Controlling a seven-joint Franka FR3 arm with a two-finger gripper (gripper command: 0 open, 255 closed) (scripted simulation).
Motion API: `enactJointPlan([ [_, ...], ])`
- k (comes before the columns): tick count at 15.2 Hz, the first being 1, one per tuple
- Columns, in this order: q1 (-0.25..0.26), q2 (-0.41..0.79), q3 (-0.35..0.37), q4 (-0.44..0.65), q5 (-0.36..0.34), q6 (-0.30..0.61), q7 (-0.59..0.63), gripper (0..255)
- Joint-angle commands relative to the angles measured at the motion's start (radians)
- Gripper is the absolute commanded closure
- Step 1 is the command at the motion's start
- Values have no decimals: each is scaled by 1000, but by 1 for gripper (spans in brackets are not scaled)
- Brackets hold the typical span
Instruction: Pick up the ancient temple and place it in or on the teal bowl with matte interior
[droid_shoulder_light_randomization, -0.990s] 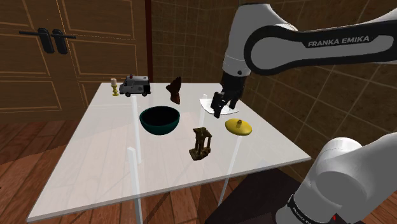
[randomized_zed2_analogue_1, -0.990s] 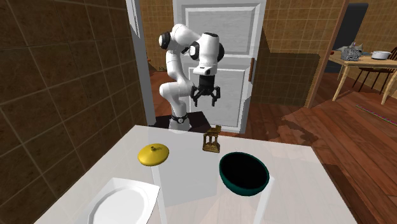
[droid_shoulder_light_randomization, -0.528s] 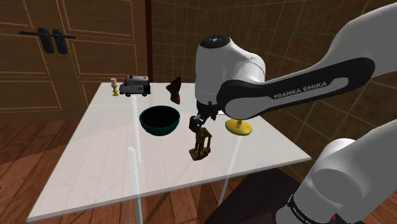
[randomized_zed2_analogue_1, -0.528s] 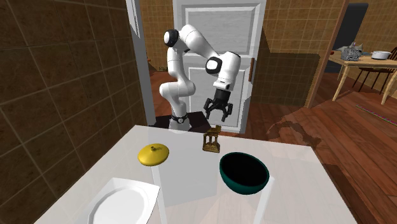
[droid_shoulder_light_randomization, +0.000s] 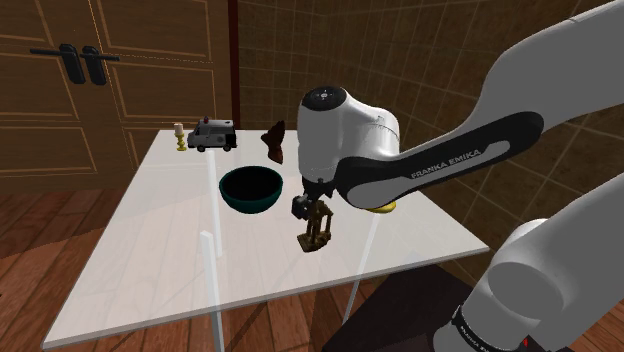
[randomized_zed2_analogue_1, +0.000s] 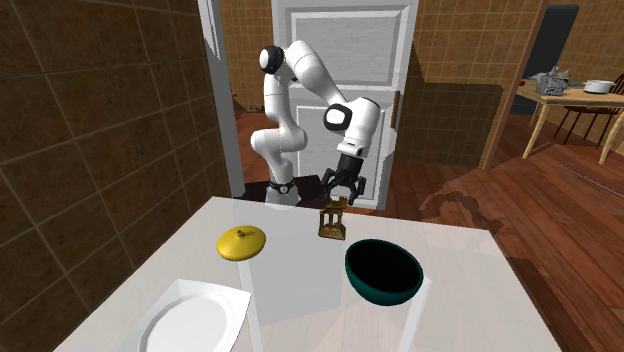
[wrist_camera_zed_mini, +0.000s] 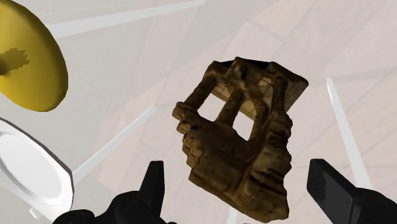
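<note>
Hovering released above the brown temple model (wrist_camera_zed_mini: 238, 133) on the worktop (droid_shoulder_light_randomization: 170, 255), hand (wrist_camera_zed_mini: 236, 181) grips nothing yet; teal bowl (droid_shoulder_light_randomization: 250, 204) empty.

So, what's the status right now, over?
End effector open, poised over temple, no grip yet. Temple upright beside bowl. Nothing between them.

place: home | white panelled door (randomized_zed2_analogue_1: 372, 40) | wood floor (randomized_zed2_analogue_1: 560, 235) | tiled walls (randomized_zed2_analogue_1: 100, 150)
</note>
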Motion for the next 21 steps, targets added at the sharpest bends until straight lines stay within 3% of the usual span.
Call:
enactJointPlan([
  [1,-6,9,2,-12,-10,20,9,0],
  [8,-6,9,2,-12,-10,20,9,0],
  [9,-6,9,2,-12,-10,20,9,255],
  [18,-5,9,2,-12,-10,20,9,255],
  [21,4,-14,-10,9,10,-18,-19,255],
])
